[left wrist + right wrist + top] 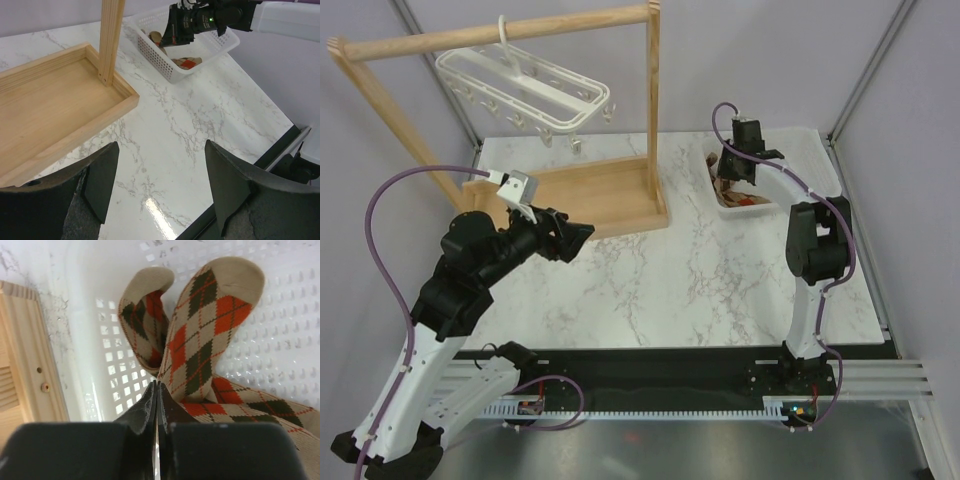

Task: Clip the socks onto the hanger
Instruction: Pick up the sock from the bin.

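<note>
Right gripper [156, 390] down in the basket [159, 59] at far right, socks [200, 340] lying inside.
Its fingers are pressed together at a sock's edge, can't tell if fabric's caught. Left gripper [160, 185] spread over the table [200, 115], hanger [575, 105] on the wooden rack [580, 20], far left.

Bright, even light is cast from overhead, and only soft shadows are seen on the table [720, 290]. A patch of glare is reflected off it in the left wrist view. The socks [200, 340] are rendered sharp; the right gripper [156, 388], close to the lens, is blurred.
</note>
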Controlling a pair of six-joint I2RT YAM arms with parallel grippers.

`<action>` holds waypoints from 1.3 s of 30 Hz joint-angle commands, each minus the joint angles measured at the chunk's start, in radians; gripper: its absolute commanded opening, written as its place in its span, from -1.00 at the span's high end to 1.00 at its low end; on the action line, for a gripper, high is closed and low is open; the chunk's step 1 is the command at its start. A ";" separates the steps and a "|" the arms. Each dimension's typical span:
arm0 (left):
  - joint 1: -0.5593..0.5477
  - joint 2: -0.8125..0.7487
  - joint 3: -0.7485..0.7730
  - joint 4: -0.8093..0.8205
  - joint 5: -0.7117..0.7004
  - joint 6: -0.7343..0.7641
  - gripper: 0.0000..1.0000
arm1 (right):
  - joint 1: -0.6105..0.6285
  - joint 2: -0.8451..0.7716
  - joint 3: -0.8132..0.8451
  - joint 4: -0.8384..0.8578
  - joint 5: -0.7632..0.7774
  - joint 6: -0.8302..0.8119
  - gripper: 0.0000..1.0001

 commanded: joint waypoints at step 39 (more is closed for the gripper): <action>0.002 0.029 -0.027 0.082 0.214 -0.107 -0.64 | -0.060 -0.373 0.138 -0.158 -0.113 -0.030 1.00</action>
